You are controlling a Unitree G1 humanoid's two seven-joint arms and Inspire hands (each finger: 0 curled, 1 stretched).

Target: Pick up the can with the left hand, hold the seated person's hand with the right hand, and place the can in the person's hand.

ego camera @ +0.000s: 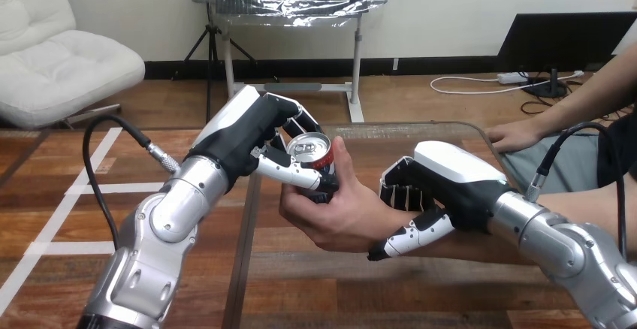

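Left hand wraps red-and-silver metal can; right hand clasps person's wrist. Can judged light, dentable, slick: hold mid-wall.

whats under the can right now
The person's nearer hand lies under the can, thumb up beside it; the left hand is curled round the can. The can's base is covered, so whether it rests on the palm cannot be told.

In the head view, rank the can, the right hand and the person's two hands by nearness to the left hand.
1. can, gripped by the left hand.
2. person's hand at centre, touching the can.
3. right hand, at that hand's wrist.
4. person's hand at right, farthest back.
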